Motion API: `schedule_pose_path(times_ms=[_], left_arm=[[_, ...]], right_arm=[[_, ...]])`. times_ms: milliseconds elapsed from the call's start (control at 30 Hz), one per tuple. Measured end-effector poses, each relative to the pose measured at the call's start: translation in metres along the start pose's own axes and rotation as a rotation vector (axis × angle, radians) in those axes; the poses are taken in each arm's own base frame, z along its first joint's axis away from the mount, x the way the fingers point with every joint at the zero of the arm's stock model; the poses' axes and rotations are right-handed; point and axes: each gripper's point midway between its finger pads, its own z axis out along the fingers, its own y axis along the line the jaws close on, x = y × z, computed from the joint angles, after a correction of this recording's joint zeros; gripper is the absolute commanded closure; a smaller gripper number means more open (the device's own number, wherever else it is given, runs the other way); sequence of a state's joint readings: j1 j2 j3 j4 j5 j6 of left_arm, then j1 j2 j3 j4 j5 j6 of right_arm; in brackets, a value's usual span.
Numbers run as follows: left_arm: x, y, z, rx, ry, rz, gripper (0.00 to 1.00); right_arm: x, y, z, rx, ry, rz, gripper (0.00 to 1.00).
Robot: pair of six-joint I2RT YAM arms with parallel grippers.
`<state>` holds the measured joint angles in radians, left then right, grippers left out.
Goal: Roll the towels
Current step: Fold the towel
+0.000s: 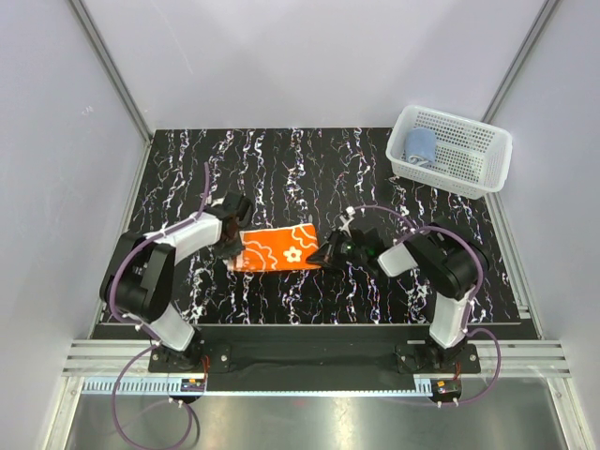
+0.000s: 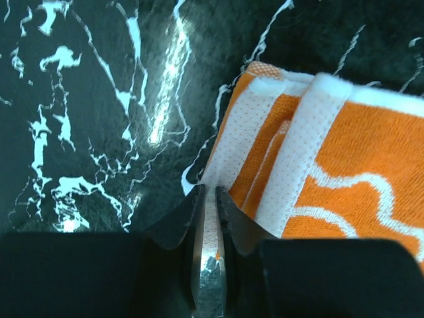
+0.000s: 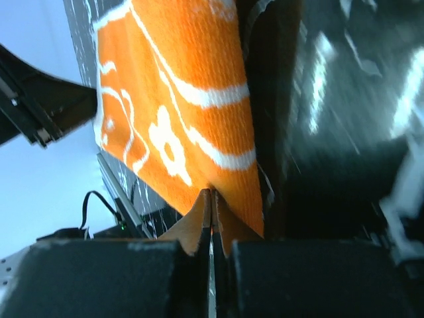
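Observation:
The orange towel (image 1: 277,247) with white floral pattern lies folded into a strip on the black marbled table between my arms. My left gripper (image 1: 231,246) is shut on its left end; in the left wrist view (image 2: 211,199) the jaws pinch the towel's white mesh hem (image 2: 228,149). My right gripper (image 1: 325,255) is shut on its right end; in the right wrist view (image 3: 212,199) the jaws clamp the orange towel's edge (image 3: 185,106). The light blue towel (image 1: 420,145) sits rolled in the basket at the far right.
A white mesh basket (image 1: 469,155) stands at the table's far right corner. Grey walls enclose the table on three sides. The arm bases sit on a rail at the near edge.

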<state>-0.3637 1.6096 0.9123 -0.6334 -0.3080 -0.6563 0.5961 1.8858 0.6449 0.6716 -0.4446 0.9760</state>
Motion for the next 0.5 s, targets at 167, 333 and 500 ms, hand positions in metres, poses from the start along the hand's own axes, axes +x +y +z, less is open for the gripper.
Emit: schedule_pose_path(times_ms=[167, 333, 500], left_arm=[[-0.009, -0.008, 0.003, 0.01, -0.018, 0.007, 0.84], [-0.02, -0.015, 0.006, 0.026, -0.048, 0.022, 0.83], [-0.028, -0.015, 0.005, 0.005, -0.06, 0.035, 0.74]], right_arm=[[0.014, -0.009, -0.023, 0.013, -0.021, 0.032, 1.0], [0.026, -0.01, -0.043, 0.056, -0.032, 0.036, 1.0], [0.027, 0.032, -0.06, 0.062, -0.048, -0.077, 0.99]])
